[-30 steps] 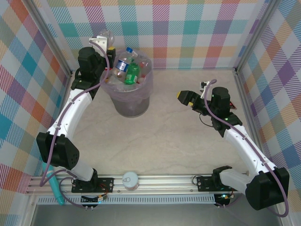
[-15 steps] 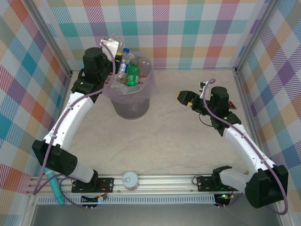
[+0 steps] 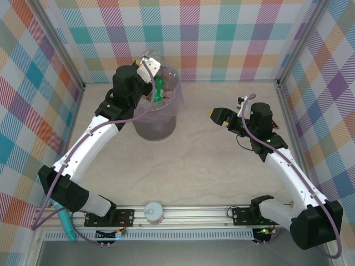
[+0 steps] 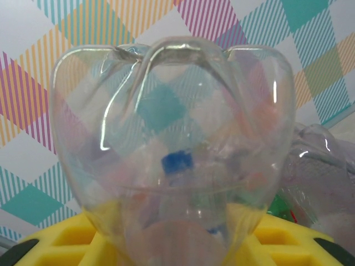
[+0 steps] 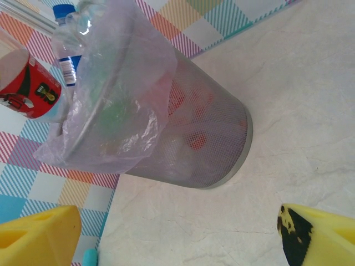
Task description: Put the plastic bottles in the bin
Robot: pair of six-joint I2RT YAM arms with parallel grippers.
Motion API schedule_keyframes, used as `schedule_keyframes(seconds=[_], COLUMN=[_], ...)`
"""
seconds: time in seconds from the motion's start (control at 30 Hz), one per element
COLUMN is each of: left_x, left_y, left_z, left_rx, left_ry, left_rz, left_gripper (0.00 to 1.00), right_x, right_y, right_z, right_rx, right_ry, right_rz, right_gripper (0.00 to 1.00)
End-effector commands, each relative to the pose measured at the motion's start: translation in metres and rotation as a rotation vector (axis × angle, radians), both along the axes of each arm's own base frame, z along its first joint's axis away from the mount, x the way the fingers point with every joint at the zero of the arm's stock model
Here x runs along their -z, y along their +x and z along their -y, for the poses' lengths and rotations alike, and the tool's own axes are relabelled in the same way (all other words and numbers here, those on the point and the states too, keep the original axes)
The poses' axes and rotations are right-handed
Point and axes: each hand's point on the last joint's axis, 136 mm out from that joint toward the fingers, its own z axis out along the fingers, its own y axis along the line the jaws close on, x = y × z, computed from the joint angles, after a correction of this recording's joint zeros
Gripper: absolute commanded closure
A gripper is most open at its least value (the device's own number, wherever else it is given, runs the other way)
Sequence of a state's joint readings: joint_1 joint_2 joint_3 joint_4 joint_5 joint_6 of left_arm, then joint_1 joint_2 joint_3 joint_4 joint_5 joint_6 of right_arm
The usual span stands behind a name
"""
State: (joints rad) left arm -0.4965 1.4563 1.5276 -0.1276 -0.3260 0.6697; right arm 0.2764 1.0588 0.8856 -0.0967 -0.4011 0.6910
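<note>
Found the jaws of the left gripper (image 3: 148, 66) pinched on a clear bottle (image 3: 151, 57). Found those of the right gripper (image 3: 217, 114) spread wide, with nothing between them.

Against the frame of a second earlier:
- Recorded the left gripper shifted from outside the back-left rim of the bin (image 3: 158, 124) to above its back edge, bottle carried along.
- Recorded no change in the right arm's posture.
- Recorded no change in the white canister (image 3: 153, 211) at the near rail.

From the left wrist:
- Saw the lobed base of the clear bottle (image 4: 172, 111) end-on, clamped between yellow pads (image 4: 61, 246).
- Saw a blue cap (image 4: 177, 162) through the clear wall.
- Could not make out either detail from above.

From the right wrist:
- Saw the bin (image 5: 211, 144) as a mesh cylinder standing on the table (image 5: 288, 100), well apart from the right gripper's own fingertips (image 5: 39, 233).
- Saw a lilac bag (image 5: 111, 105) draped over the rim and red labels showing through the mesh.
- Noted a blue-capped bottle (image 5: 64, 16) and a red-labelled bottle (image 5: 28, 83) at the mouth.
- Could not tell whether the latter was the held one.

From above, noted a green bottle (image 3: 160, 86) among others heaped inside the bin. Found the bin near the back wall, left of centre.
</note>
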Motion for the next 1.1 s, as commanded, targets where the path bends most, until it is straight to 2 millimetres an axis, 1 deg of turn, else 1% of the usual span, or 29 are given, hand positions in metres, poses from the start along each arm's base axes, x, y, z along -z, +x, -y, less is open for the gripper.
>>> schedule_keyframes(seconds=[0.0,0.07,0.17,0.2,0.27,0.4,0.63,0.8,0.87,0.93,1.07], left_x=[0.043,0.036,0.023,0.017,0.008,-0.008,-0.021,-0.034,-0.034,-0.032,-0.028], left_y=[0.001,-0.001,-0.006,-0.009,-0.012,-0.017,-0.026,-0.031,-0.031,-0.029,-0.026], left_z=[0.005,0.005,0.002,0.001,-0.002,-0.006,-0.006,-0.007,-0.005,-0.002,0.004], left_rx=[-0.009,-0.011,-0.013,-0.015,-0.023,-0.031,-0.007,0.008,0.013,0.023,0.043], left_ry=[0.078,0.064,0.036,0.023,-0.003,-0.055,-0.113,-0.169,-0.176,-0.176,-0.164], left_rz=[-0.108,-0.091,-0.064,-0.052,-0.025,0.015,0.04,0.06,0.061,0.058,0.035], left_gripper=[0.51,0.42,0.32,0.26,0.19,0.13,0.04,0.04,0.07,0.14,0.22], right_x=[-0.02,-0.021,-0.019,-0.017,-0.017,-0.016,-0.014,-0.014,-0.014,-0.014,-0.014], right_y=[-0.004,-0.004,-0.002,-0.001,0.001,0.003,0.005,0.005,0.004,0.004,0.003], right_z=[0.001,0.001,0.0,-0.001,-0.002,-0.004,-0.005,-0.006,-0.005,-0.004,-0.004], right_rx=[-0.002,0.0,-0.001,-0.005,-0.011,-0.017,-0.02,-0.019,-0.016,-0.01,-0.009], right_ry=[-0.011,-0.009,-0.01,-0.009,-0.006,0.001,0.004,0.007,0.005,0.0,0.004], right_rz=[0.062,0.065,0.059,0.055,0.052,0.049,0.043,0.041,0.042,0.041,0.04], right_gripper=[0.09,0.08,0.08,0.08,0.08,0.08,0.08,0.08,0.09,0.08,0.08])
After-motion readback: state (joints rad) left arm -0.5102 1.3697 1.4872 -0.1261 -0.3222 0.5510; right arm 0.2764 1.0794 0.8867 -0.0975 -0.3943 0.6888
